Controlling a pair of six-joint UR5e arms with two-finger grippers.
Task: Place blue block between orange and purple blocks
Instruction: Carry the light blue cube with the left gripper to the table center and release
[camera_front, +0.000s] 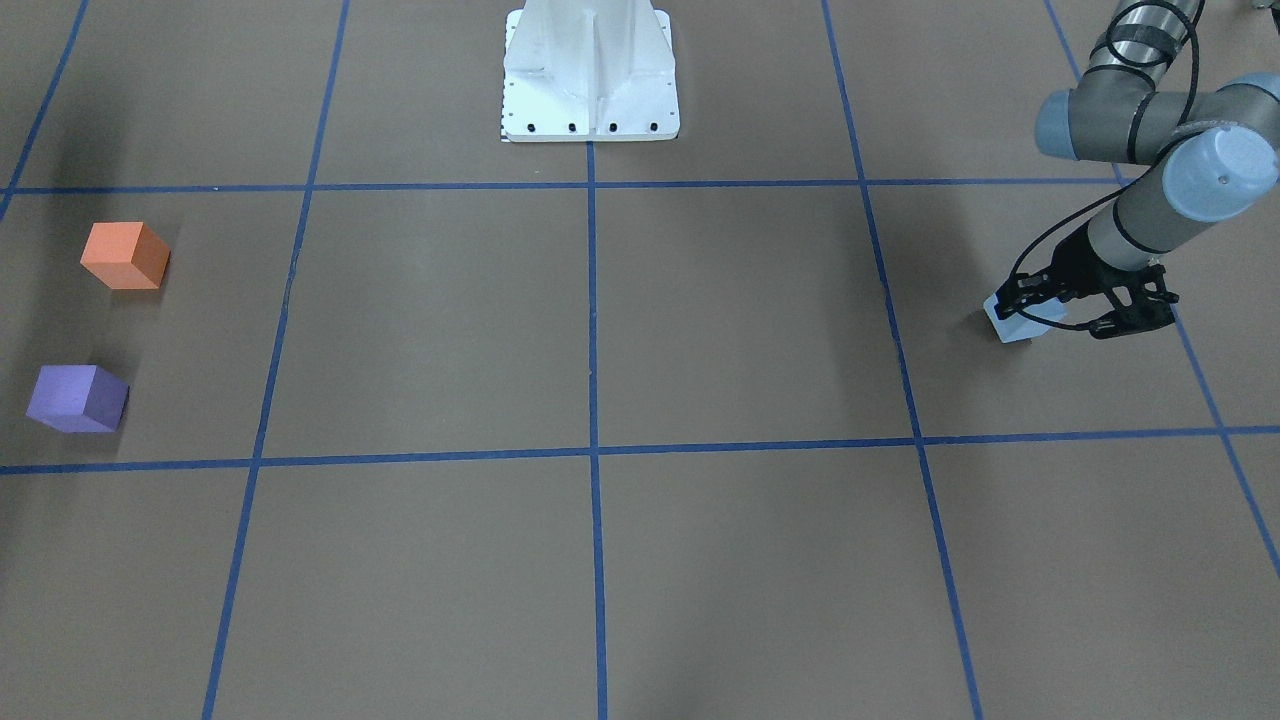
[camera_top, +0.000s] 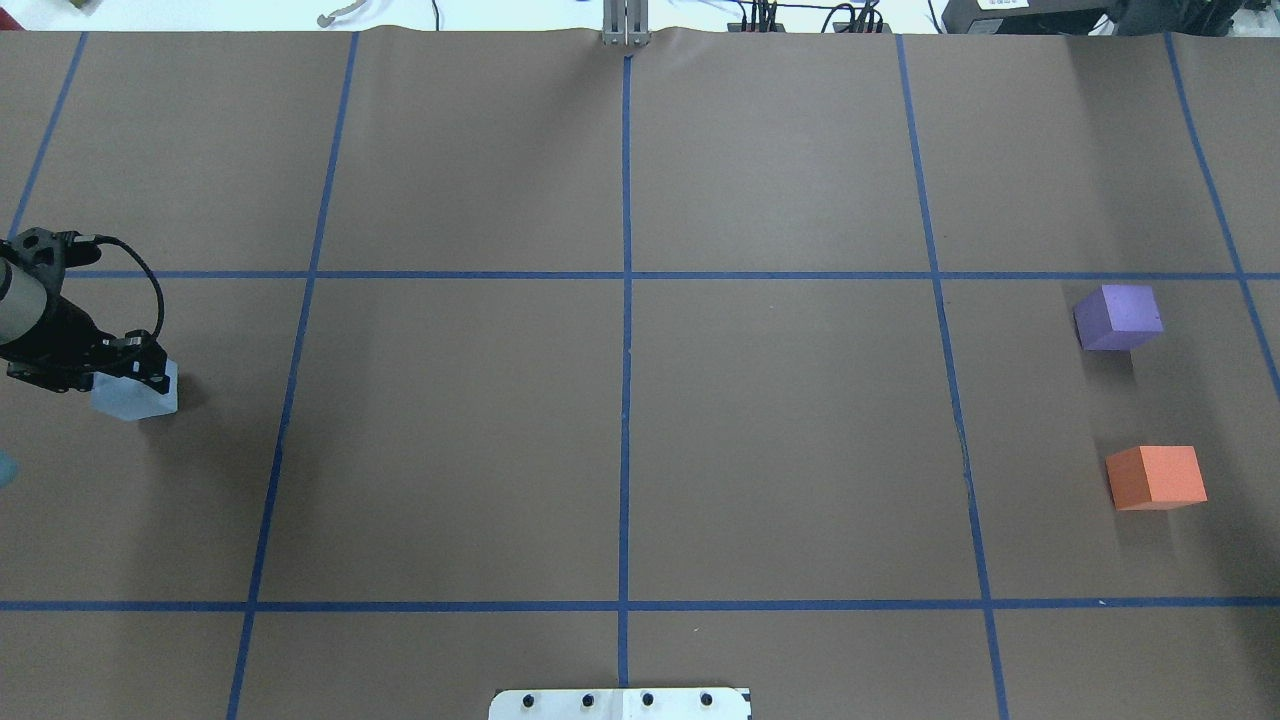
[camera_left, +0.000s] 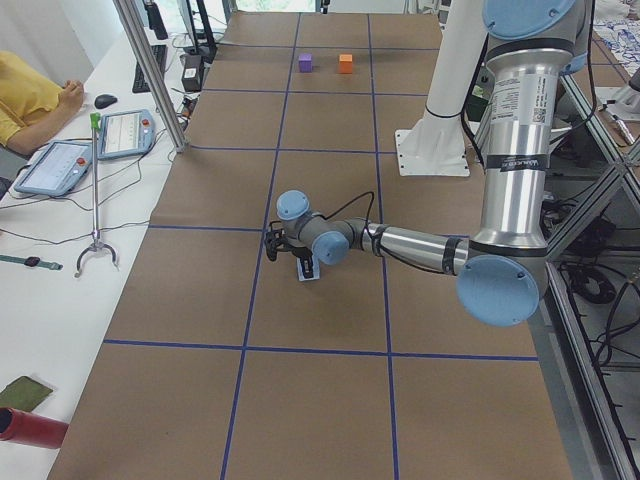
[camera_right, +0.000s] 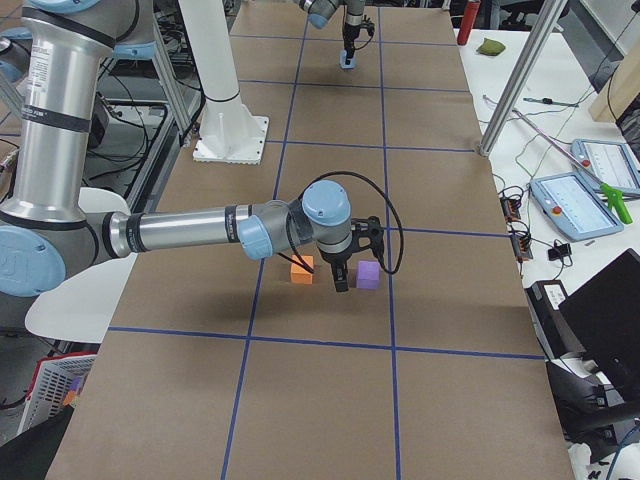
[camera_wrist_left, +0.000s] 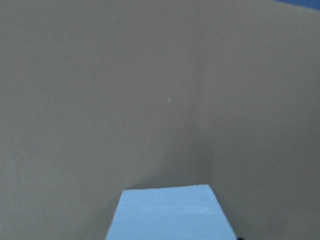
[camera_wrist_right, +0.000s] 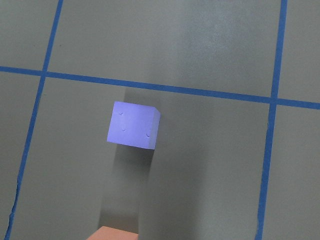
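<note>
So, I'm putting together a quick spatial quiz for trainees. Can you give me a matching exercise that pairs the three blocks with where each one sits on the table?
Things:
1. blue block
2. orange block
3. purple block

Places:
A. on the robot's right side, the farther one from the white base plate
B. on the robot's left side, at the left gripper
C. on the robot's right side, the nearer one to the white base plate

Pairs: 1-B, 2-C, 3-A
</note>
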